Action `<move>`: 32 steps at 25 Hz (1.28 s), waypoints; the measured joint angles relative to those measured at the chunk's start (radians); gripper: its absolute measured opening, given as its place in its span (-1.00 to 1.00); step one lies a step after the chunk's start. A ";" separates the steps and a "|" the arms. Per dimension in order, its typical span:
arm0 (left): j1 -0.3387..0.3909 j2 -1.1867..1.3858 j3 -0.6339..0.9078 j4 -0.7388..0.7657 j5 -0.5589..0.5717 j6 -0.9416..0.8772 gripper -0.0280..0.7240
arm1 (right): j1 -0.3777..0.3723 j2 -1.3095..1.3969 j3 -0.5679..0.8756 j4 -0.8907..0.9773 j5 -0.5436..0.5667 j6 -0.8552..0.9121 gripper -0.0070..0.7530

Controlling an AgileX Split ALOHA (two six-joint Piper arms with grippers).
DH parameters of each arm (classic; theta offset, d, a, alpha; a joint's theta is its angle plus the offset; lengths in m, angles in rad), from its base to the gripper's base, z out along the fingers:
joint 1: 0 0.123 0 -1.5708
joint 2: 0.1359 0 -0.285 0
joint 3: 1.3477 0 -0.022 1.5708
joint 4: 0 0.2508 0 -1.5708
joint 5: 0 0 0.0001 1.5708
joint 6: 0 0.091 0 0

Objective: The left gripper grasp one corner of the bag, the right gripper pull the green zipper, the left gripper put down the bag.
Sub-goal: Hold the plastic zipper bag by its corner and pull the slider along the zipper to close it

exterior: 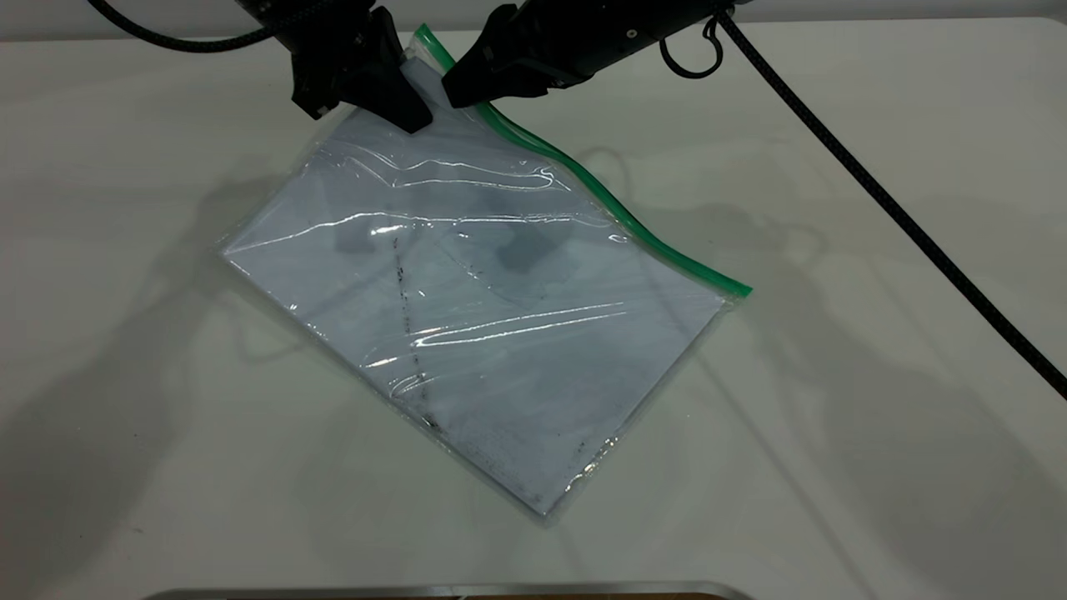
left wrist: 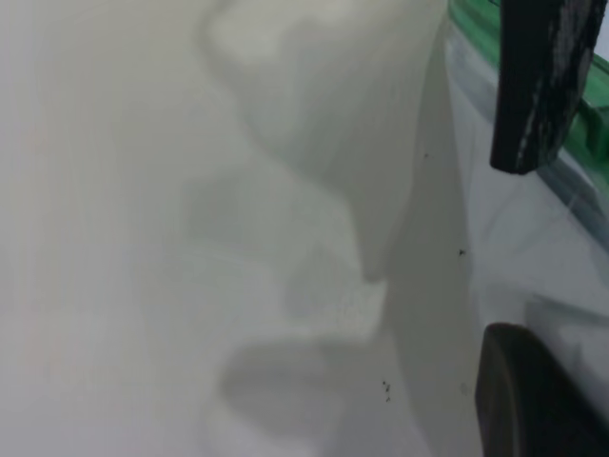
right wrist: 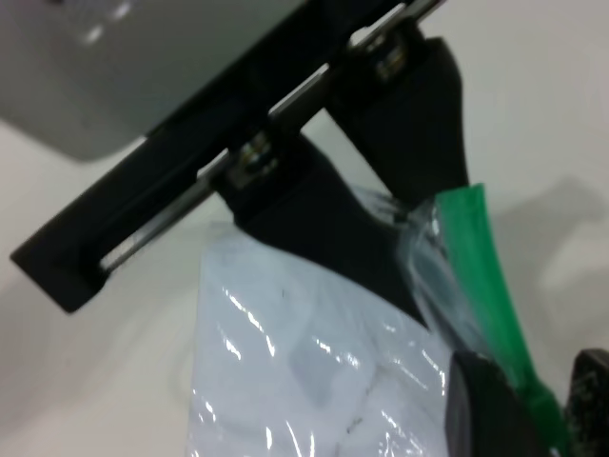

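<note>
The large flat clear plastic bag (exterior: 483,308) with white paper inside lies diagonally on the white table (exterior: 834,417), its far corner lifted off the surface. A dark smudged line (exterior: 408,317) runs across the paper.

The chunky matte-black left gripper (exterior: 408,100) sits at that raised far corner, and its two short jaws are closed on the bag's plastic just beside the end of the zip; in the right wrist view the same gripper (right wrist: 400,214) pinches the crinkled corner from both faces.

The narrow bright green zipper (exterior: 617,212) runs along the bag's far right edge, from the held corner down to the corner nearest the right side of the table.

The black right gripper (exterior: 467,83), with a ribbed black cable (exterior: 900,217) trailing behind it, is just beside the left one at the upper end of the green strip. Its flat jaws stand on either side of the strip in the right wrist view (right wrist: 542,409), though whether they actually clamp it I cannot tell. The slider tab cannot be made out.
</note>
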 joint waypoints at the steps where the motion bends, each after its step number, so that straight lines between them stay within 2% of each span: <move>1: 0.000 0.000 0.000 0.000 0.000 0.000 -0.77 | 0.000 0.000 0.000 0.010 0.000 0.000 -0.38; 7: 0.000 0.000 0.000 0.000 0.000 -0.001 -0.77 | 0.000 0.000 0.000 0.023 0.000 -0.018 -0.59; 12: 0.000 0.000 0.000 -0.003 0.000 -0.003 -0.77 | 0.000 0.000 0.000 0.014 0.000 -0.027 -0.87; 32: 0.081 0.001 0.009 -0.196 0.122 0.077 -0.77 | -0.002 -0.004 -0.008 0.003 -0.049 -0.086 -0.88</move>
